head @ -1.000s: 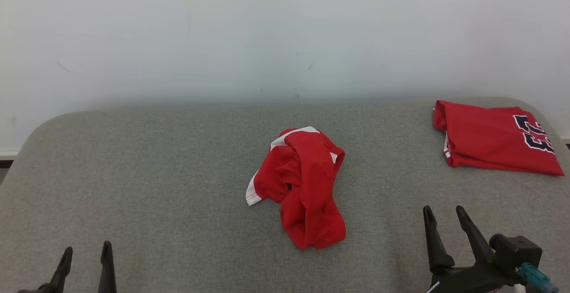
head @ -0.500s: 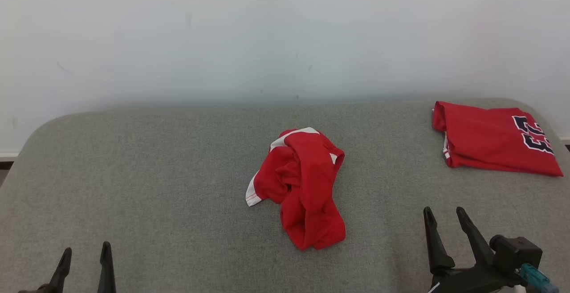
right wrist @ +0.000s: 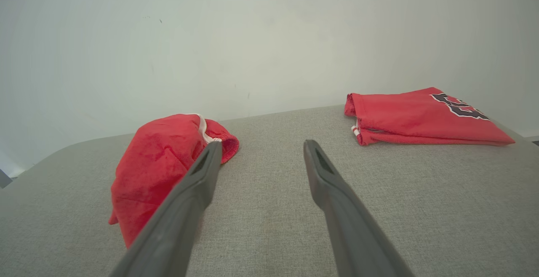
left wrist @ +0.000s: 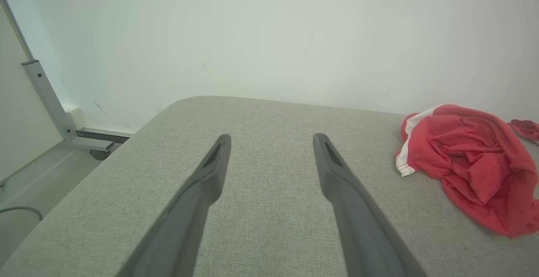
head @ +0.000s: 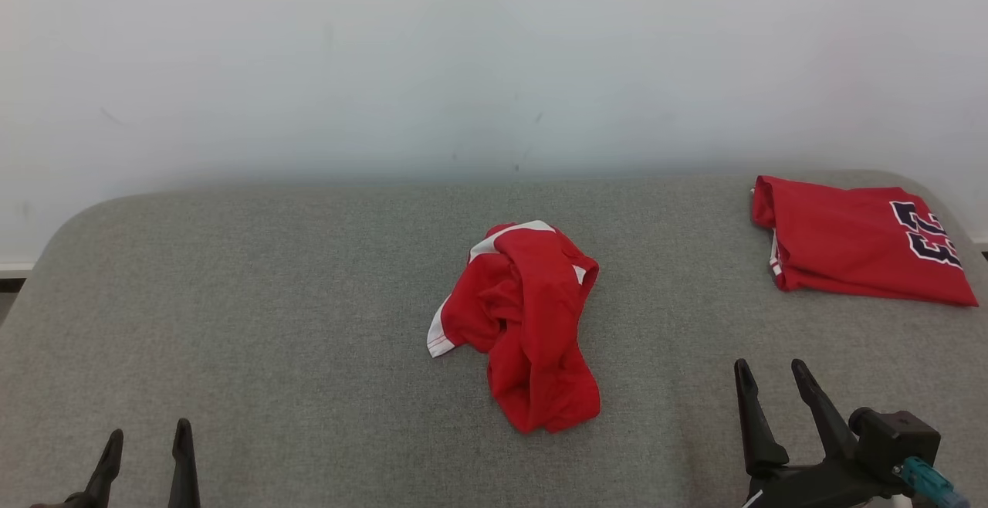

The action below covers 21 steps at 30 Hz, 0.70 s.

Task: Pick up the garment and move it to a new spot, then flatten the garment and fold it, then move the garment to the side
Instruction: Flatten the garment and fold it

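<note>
"Where's the thing it's meant to pick up?"

"The crumpled garment (head: pixel 525 323) lies in a heap near the middle of the grey bench (head: pixel 270 299). It's red with white trim along a couple of edges, and nothing is touching it."

"And the tools?"

"The left tool (head: pixel 150 427) sits low at the near edge, on the robot's left. Its two dark fingers (left wrist: pixel 210 171) are spread, with bare bench cloth between them, and it's well apart from the heap."

"The other one?"

"The right tool (head: pixel 769 364) is spread as well and pinches nothing. It's at the near right, closer to the heap than the left tool is, but apart from it. Seen along its own wrist, one finger crosses in front of the red cloth. From the head view there's grey bench between the two."

"What's the second red thing?"

"A folded shirt (head: pixel 857 242), red with dark, white-edged numerals. It lies flat at the far right corner of the bench, well away from the heap."

"And behind all that?"

"A plain pale wall (head: pixel 463 68) with a few small marks on it. Past the bench's left end, a grey metal post (left wrist: pixel 44 96) slants down to the floor (left wrist: pixel 38 171)."
</note>
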{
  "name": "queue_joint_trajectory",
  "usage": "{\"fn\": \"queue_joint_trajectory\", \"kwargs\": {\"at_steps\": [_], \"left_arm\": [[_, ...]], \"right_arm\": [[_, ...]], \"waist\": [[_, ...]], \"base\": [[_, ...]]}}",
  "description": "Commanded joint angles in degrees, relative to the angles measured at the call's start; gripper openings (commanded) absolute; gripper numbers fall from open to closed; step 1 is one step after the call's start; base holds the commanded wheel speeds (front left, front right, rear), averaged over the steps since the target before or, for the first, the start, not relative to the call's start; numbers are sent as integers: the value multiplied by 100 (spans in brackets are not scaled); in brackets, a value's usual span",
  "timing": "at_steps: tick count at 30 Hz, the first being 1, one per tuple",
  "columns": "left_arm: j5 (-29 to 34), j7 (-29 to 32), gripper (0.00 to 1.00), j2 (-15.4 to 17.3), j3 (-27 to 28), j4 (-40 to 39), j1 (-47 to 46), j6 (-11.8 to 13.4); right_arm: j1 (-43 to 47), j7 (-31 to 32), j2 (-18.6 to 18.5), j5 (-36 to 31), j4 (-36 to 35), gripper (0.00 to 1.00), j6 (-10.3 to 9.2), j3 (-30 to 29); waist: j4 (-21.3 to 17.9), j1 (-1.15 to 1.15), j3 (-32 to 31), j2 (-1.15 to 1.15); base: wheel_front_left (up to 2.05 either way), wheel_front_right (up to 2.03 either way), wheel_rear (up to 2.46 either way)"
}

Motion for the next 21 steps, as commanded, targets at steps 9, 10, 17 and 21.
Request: {"fn": "queue_joint_trajectory", "kwargs": {"at_steps": [9, 10, 17, 21], "left_arm": [[-18, -43, 100, 27, -12, 5, 46, 36], [-10, -48, 100, 27, -14, 3, 39, 43], [122, -102, 100, -37, -62, -32, -103, 62], [206, -152, 100, -107, -136, -3, -232, 31]], "right_arm": [[65, 26, 17, -2, 12, 100, -13, 30], [64, 29, 17, -5, 27, 100, -14, 53], [-48, 73, 17, -5, 149, 100, -14, 372], [-212, 129, -19, 18, 406, 100, -14, 685]], "waist": [[11, 0, 3, 0], [16, 0, 6, 0], [133, 0, 68, 0], [276, 0, 147, 0]], "base": [[0, 0, 0], [0, 0, 0], [0, 0, 0], [0, 0, 0]]}}
